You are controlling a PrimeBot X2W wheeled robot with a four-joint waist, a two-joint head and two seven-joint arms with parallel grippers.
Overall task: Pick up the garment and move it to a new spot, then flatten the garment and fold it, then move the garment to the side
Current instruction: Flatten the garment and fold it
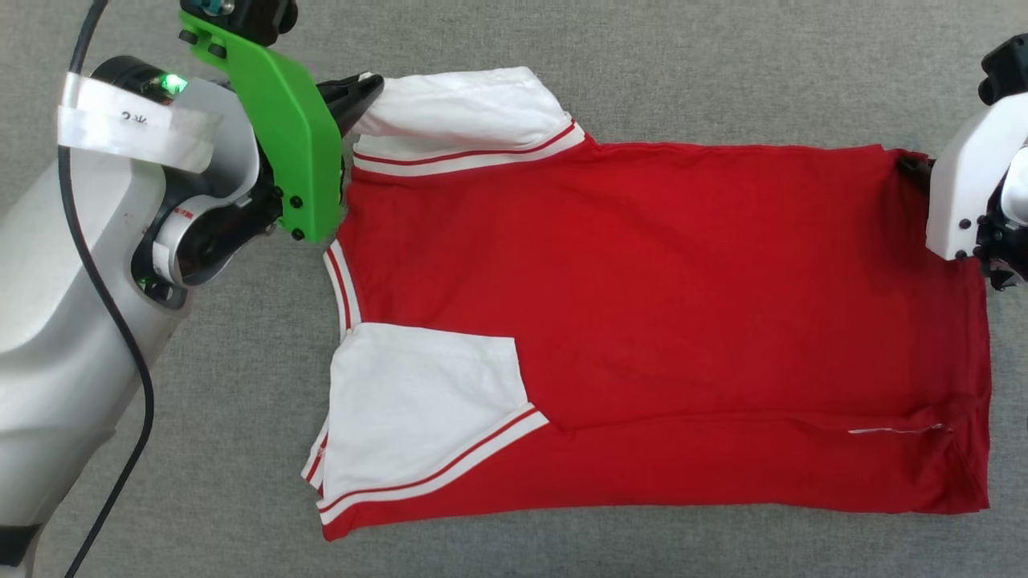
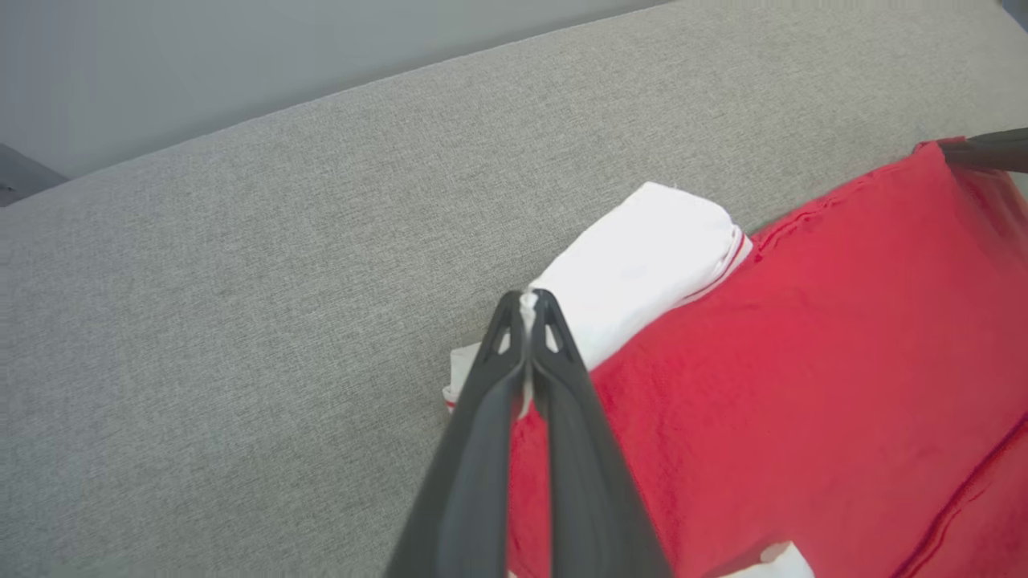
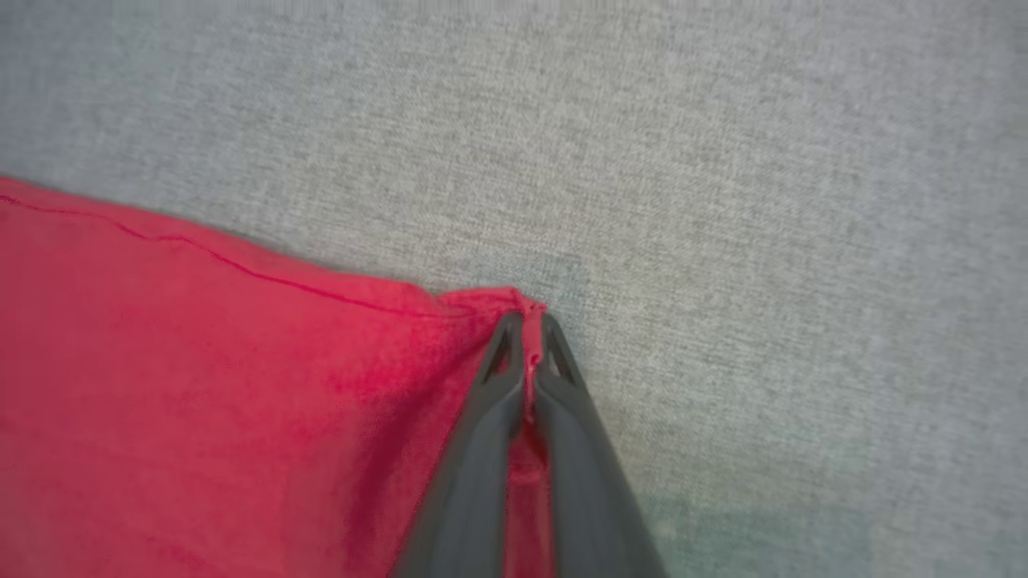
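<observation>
The red jersey-style T-shirt with white, stripe-trimmed sleeves [image 1: 642, 321] lies spread on the grey woven fabric surface [image 1: 642, 48]; the left gripper [image 2: 528, 301] is clamped tight on its far white sleeve; the right gripper [image 3: 528, 321] pinches a red hem corner.

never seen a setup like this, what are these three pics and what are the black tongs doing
It is a two-armed robot. The wide picture comes from a camera on its head, looking down. The other two come from cameras on its wrists, looking along the tongs, which are its grippers. A red garment with white sleeves lies spread on a grey fabric surface. The left gripper is shut on the edge of one white sleeve. The right gripper is shut on a red corner at the garment's other end.
</observation>
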